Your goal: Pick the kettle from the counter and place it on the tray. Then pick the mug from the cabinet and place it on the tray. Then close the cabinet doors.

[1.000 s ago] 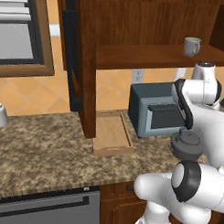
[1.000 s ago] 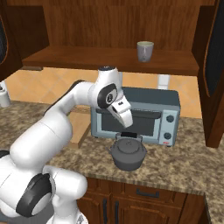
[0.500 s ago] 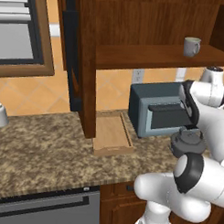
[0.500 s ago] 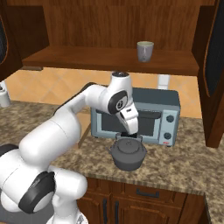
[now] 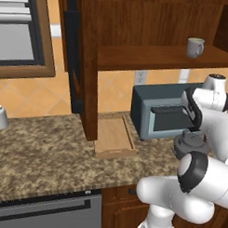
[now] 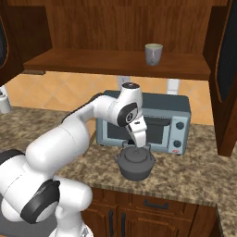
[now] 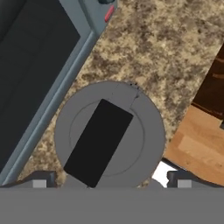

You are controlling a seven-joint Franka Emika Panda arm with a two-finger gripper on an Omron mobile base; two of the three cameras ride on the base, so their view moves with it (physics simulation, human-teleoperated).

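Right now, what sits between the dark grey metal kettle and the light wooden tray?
Bare speckled granite counter, in the left base view: nothing stands between the kettle and the tray.

Count recorded at this station: one kettle (image 6: 135,163) stood on the counter (image 6: 194,173). One mug (image 6: 153,53) sat on the shelf of the one wall cabinet (image 6: 115,62). One tray (image 5: 113,136) lay on the counter to the left. One toaster oven (image 6: 157,123) stood at the far side, behind the kettle. One white bottle-like item (image 5: 0,116) was at the far left. Two cabinet doors (image 6: 227,60) were counted, both open.
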